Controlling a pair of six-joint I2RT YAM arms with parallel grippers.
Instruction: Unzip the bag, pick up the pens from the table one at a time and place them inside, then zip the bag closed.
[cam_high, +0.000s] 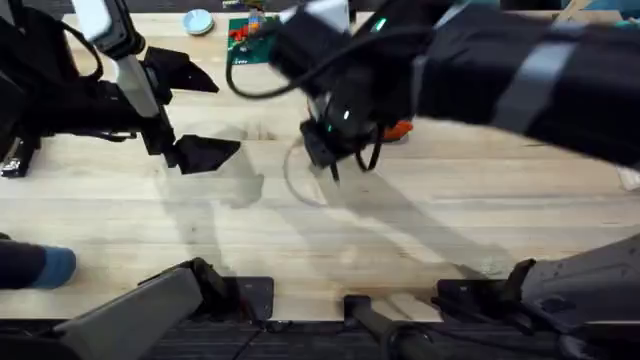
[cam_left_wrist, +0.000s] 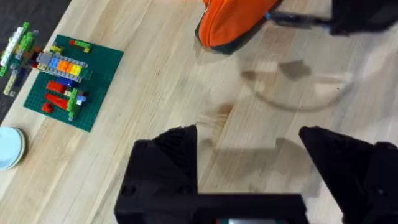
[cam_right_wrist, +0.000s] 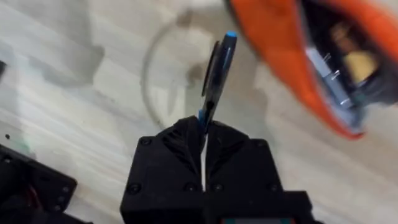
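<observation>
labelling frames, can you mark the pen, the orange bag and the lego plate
pen (cam_right_wrist: 217, 74), right wrist view, mid barrel
orange bag (cam_left_wrist: 230, 25), left wrist view, fabric side
lego plate (cam_left_wrist: 99, 71), left wrist view, bare green corner

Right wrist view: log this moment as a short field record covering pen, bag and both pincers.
pen: dark with a blue tip, clamped between the right pincer's fingers, lifted off the table
bag: orange pouch, zipper open, interior showing, lying beside the held pen
left pincer: open, holding nothing, above bare wood
other items: green brick baseplate with bricks at the table's far edge
</observation>
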